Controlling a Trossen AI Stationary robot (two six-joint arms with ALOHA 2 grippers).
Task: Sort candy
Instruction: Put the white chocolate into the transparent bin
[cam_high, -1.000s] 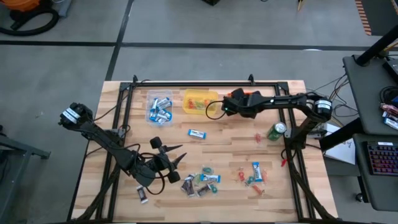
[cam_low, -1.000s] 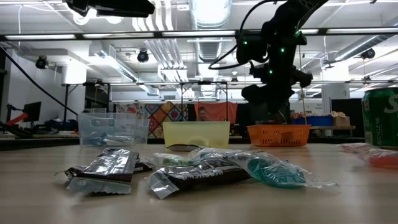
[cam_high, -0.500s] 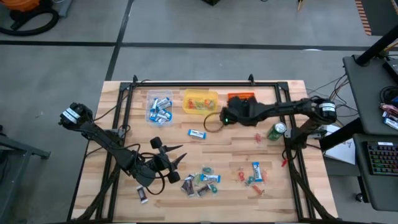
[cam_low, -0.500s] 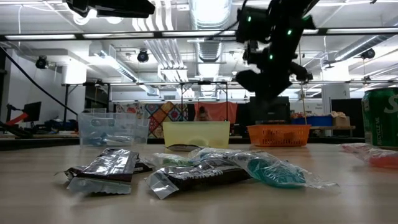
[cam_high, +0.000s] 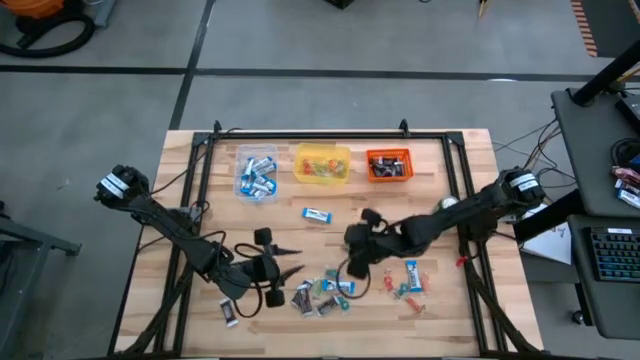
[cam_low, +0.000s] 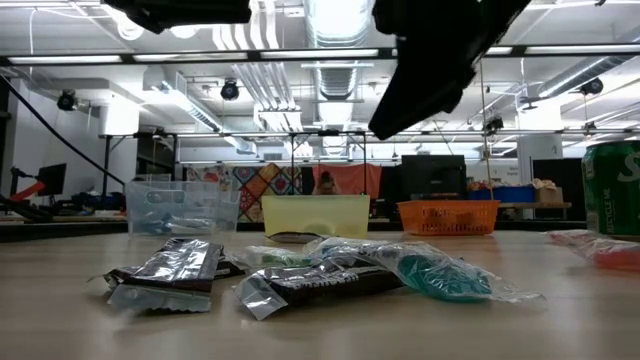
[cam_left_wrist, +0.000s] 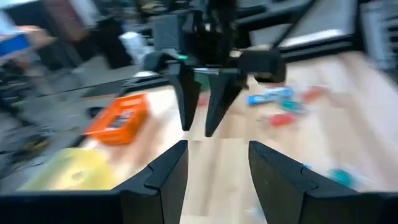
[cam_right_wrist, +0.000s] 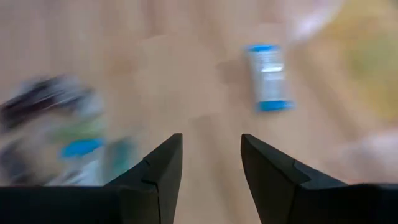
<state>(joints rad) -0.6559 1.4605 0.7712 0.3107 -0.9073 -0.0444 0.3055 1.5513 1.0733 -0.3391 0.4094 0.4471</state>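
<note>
The candy lies in a near pile (cam_high: 325, 290) of brown, blue and green wrappers. A smaller cluster (cam_high: 405, 280) sits to its right, and a single blue-and-white piece (cam_high: 317, 214) lies nearer the tubs. My right gripper (cam_high: 350, 262) hangs open just above the pile's far right side. Its wrist view shows its open fingers (cam_right_wrist: 211, 138) over bare wood, between the blue piece (cam_right_wrist: 268, 84) and the pile (cam_right_wrist: 62, 130). My left gripper (cam_high: 296, 260) is open and level, left of the pile and pointing at the right gripper (cam_left_wrist: 200, 129).
Along the far edge stand a clear tub (cam_high: 256, 172) of blue candy, a yellow tub (cam_high: 321, 163) and an orange tub (cam_high: 388, 165). A green can (cam_low: 615, 190) is at the right, under the right arm. One brown piece (cam_high: 230, 313) lies near the left front.
My right gripper has swung from above the orange tub toward the table's near edge and left, and has come over the candy pile. My left gripper has shifted slightly toward the near edge. No candy has moved.
</note>
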